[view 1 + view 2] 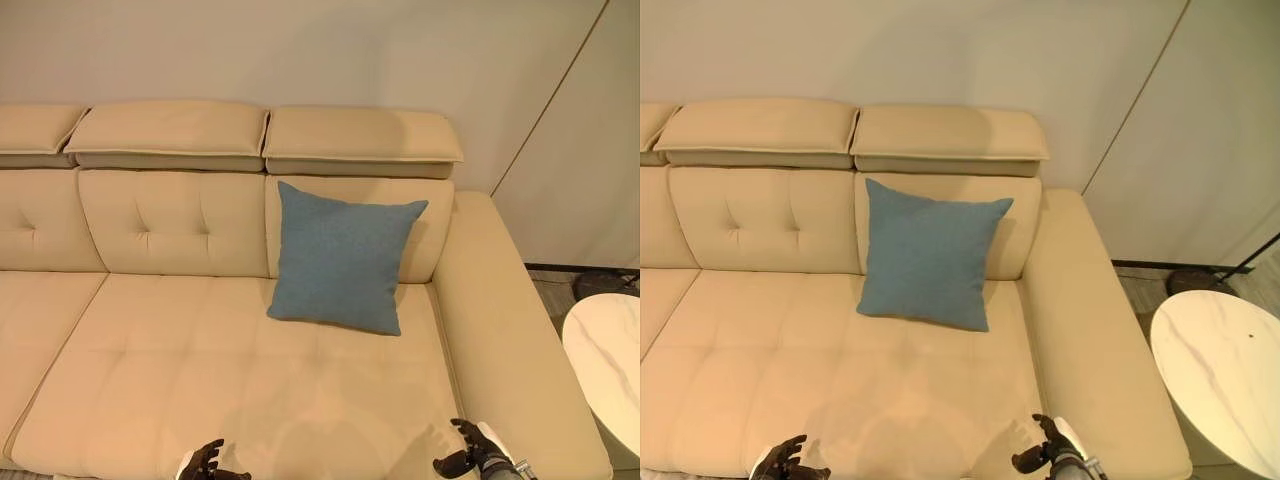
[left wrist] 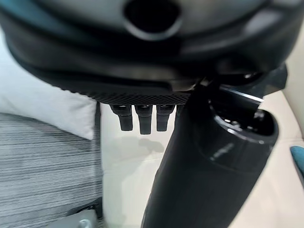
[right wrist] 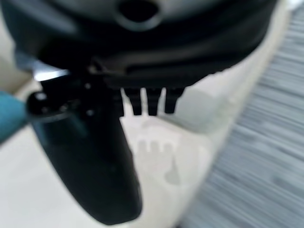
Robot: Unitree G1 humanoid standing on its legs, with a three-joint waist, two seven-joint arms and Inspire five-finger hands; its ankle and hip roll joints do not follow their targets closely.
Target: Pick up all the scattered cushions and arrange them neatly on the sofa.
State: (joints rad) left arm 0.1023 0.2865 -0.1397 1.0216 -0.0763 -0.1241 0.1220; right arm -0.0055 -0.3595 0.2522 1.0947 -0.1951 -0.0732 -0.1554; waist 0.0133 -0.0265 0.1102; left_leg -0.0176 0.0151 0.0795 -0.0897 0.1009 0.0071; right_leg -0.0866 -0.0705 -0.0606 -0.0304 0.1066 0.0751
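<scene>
A blue cushion (image 1: 340,258) stands on the beige sofa (image 1: 180,350), leaning on the backrest of the right-hand seat by the armrest. A white cushion (image 2: 47,102) lies on the grey striped floor beside the sofa's front, seen past my left hand's fingers (image 2: 140,118). My left hand (image 1: 205,462) and right hand (image 1: 478,448) hover low over the seat's front edge, well short of the blue cushion. Both have relaxed fingers and hold nothing. The right wrist view catches a sliver of the blue cushion (image 3: 9,114) beside the thumb.
A round white marble side table (image 1: 610,360) stands to the right of the sofa's armrest (image 1: 500,320). The wide seat left of the blue cushion is bare. Grey striped carpet (image 3: 266,156) runs along the sofa's front.
</scene>
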